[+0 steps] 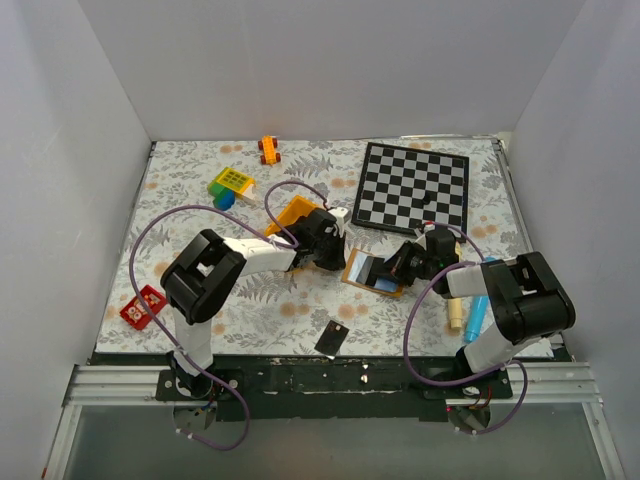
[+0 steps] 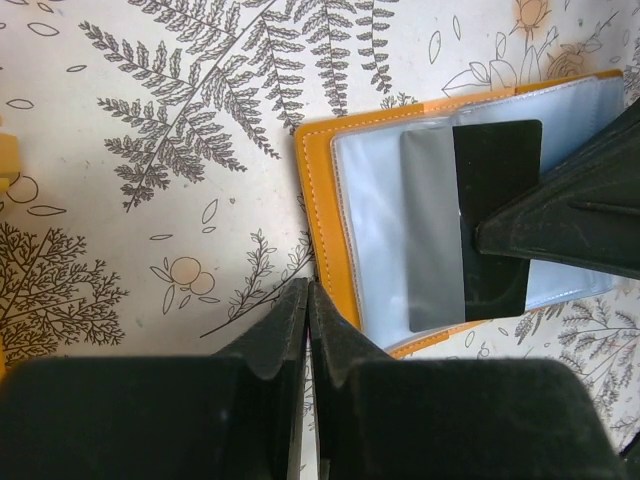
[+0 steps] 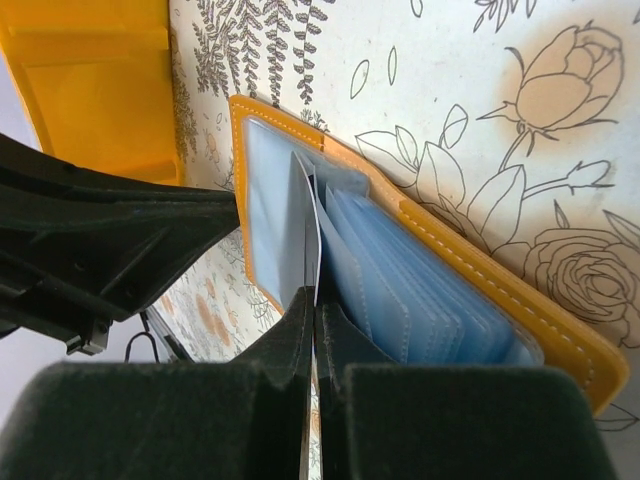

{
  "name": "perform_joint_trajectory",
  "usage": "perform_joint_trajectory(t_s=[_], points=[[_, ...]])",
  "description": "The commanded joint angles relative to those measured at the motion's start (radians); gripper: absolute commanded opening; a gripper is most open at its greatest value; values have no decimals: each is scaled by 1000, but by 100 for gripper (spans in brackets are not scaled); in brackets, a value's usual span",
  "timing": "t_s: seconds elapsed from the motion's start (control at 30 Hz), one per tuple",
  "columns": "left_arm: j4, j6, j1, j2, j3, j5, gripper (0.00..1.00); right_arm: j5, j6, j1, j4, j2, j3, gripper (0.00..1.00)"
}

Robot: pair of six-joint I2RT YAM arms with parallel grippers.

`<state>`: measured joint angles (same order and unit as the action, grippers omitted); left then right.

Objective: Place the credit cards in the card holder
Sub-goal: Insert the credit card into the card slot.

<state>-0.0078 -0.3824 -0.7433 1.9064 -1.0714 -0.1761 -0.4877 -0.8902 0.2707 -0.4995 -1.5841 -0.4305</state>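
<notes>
The card holder (image 1: 362, 270) lies open on the flowered table, tan rim (image 2: 325, 230) outside and pale blue sleeves (image 3: 420, 300) inside. My right gripper (image 3: 313, 292) is shut on a black credit card (image 2: 497, 215), which stands edge-on in the right wrist view and sits partly inside a clear sleeve. That gripper (image 1: 398, 265) reaches in from the holder's right. My left gripper (image 2: 307, 290) is shut with nothing between its fingers, its tips at the holder's left edge (image 1: 338, 258). A second credit card (image 1: 332, 337) lies flat near the table's front edge.
A yellow bin (image 1: 297, 213) stands just behind the left gripper. A chequered board (image 1: 413, 187) lies at the back right. Small toys sit at the back left (image 1: 231, 181) and a red one at the left edge (image 1: 143, 306). Markers (image 1: 476, 315) lie under the right arm.
</notes>
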Motion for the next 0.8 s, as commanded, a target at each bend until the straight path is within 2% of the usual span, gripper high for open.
perform_joint_trajectory(t_s=[0.0, 0.77], points=[[-46, 4, -44, 31, -13, 0, 0, 54, 59, 12, 133, -43, 7, 1], [-63, 10, -47, 43, -22, 0, 0, 37, 56, 12, 79, -109, -14, 1]])
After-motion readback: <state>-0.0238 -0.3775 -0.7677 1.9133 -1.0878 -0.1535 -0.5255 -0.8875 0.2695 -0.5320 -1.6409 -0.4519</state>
